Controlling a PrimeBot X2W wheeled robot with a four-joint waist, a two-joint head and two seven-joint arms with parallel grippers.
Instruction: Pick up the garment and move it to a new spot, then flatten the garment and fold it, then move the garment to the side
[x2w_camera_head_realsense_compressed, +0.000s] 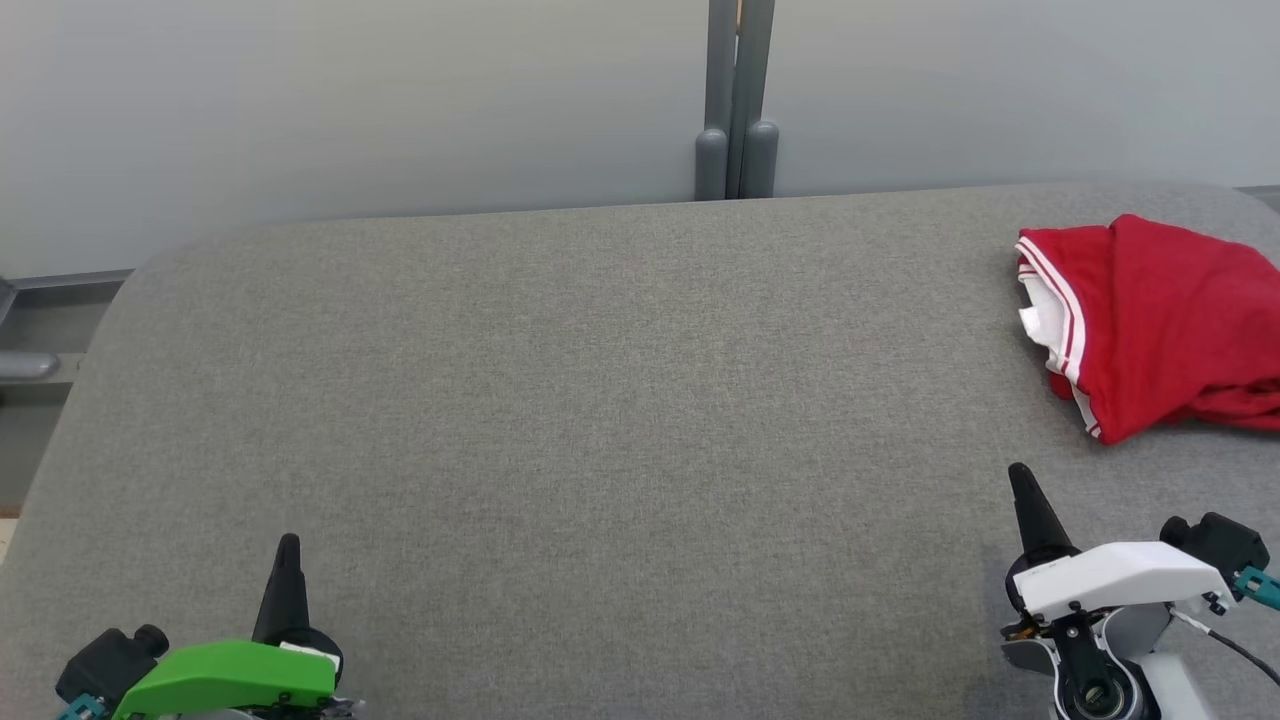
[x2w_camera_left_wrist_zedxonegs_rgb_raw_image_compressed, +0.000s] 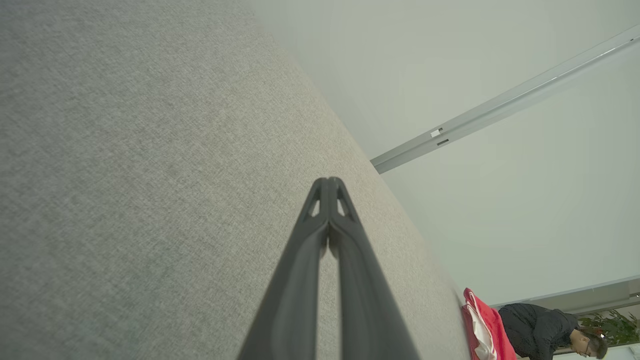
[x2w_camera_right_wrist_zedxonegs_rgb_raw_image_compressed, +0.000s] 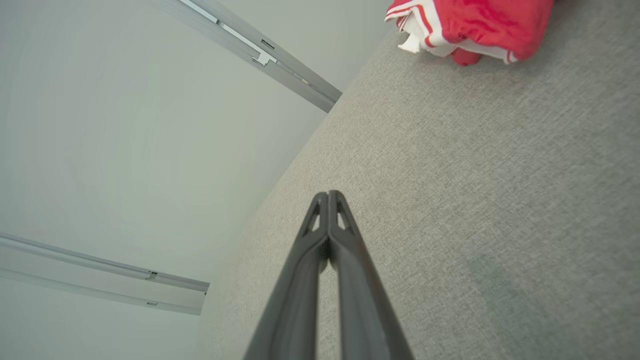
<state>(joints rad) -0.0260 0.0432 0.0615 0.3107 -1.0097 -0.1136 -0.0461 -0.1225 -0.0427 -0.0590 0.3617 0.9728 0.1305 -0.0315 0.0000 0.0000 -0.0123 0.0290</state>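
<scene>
Lying bunched at the far right of the grey cloth-covered table (x2w_camera_head_realsense_compressed: 600, 400), the red garment (x2w_camera_head_realsense_compressed: 1160, 325) runs off the right edge of my head view. Its red folds are heaped loosely. A hem with white stripes curls along the side facing the middle of the table, and a white inner layer peeks out beside it. From my right wrist the garment (x2w_camera_right_wrist_zedxonegs_rgb_raw_image_compressed: 475, 25) sits at the top of the view, resting on the cloth near the table's far edge.

My right gripper (x2w_camera_head_realsense_compressed: 1018, 475) is the nearer one, hovering just short of the garment on my side of it, with grey cloth between the two. Its fingers (x2w_camera_right_wrist_zedxonegs_rgb_raw_image_compressed: 345, 260) are pressed together tip to tip and grip nothing. My left gripper (x2w_camera_head_realsense_compressed: 287, 545) is well apart from the garment, at the near left of the table. Its fingers (x2w_camera_left_wrist_zedxonegs_rgb_raw_image_compressed: 300, 260) are likewise together and bare.

Behind the table stands a pale wall (x2w_camera_head_realsense_compressed: 350, 100), with a grey post (x2w_camera_head_realsense_compressed: 737, 100) rising at the middle of the far edge. Through my left wrist, past the garment (x2w_camera_left_wrist_zedxonegs_rgb_raw_image_compressed: 487, 330), a person in dark clothing (x2w_camera_left_wrist_zedxonegs_rgb_raw_image_compressed: 540, 327) bends forward, next to a green plant (x2w_camera_left_wrist_zedxonegs_rgb_raw_image_compressed: 612, 325).
</scene>
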